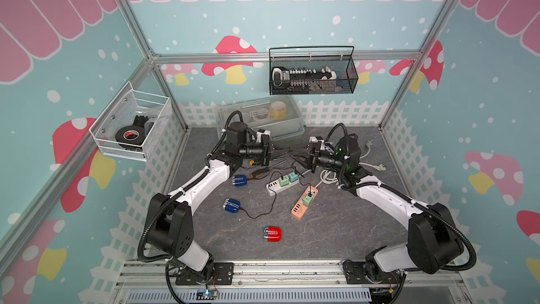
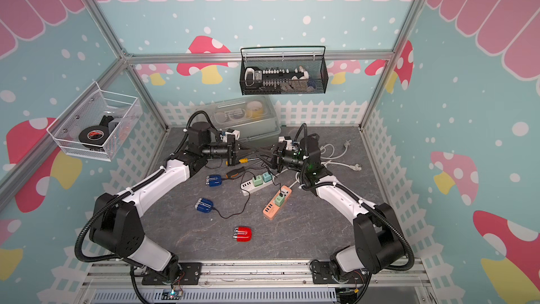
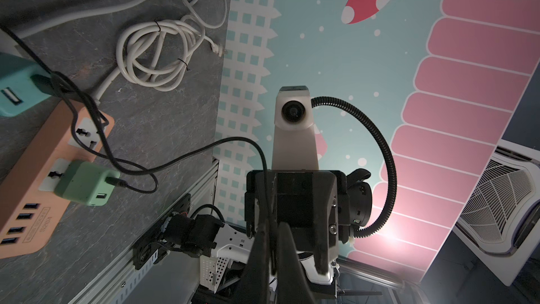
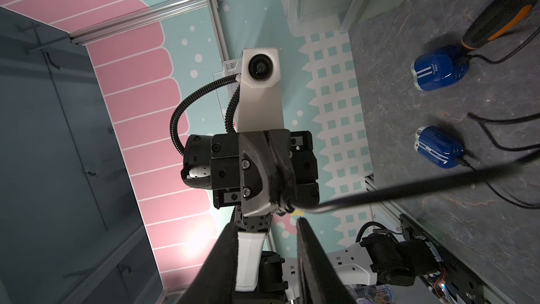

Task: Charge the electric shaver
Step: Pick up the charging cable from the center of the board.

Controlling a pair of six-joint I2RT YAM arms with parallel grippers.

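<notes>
A red shaver (image 1: 272, 233) (image 2: 242, 233) lies alone near the front of the table with no cable in it. Two blue shavers (image 1: 239, 181) (image 1: 232, 205) lie further back, the nearer one with a black cable plugged in. My left gripper (image 1: 285, 153) (image 3: 273, 238) is shut on the free end of a black charging cable (image 4: 409, 188) (image 3: 233, 140). That cable runs to a green charger (image 3: 87, 182) on the orange power strip (image 1: 304, 203). My right gripper (image 1: 298, 160) (image 4: 266, 238) faces it tip to tip, open and with nothing between its fingers.
A white power strip (image 1: 282, 184) with two chargers, an orange-black screwdriver (image 1: 260, 173) and coiled white cords (image 1: 328, 175) lie under and beside the grippers. A clear lidded bin (image 1: 260, 121) stands at the back. A black mesh basket (image 1: 312, 74) and a white wire basket (image 1: 131, 130) hang on the walls.
</notes>
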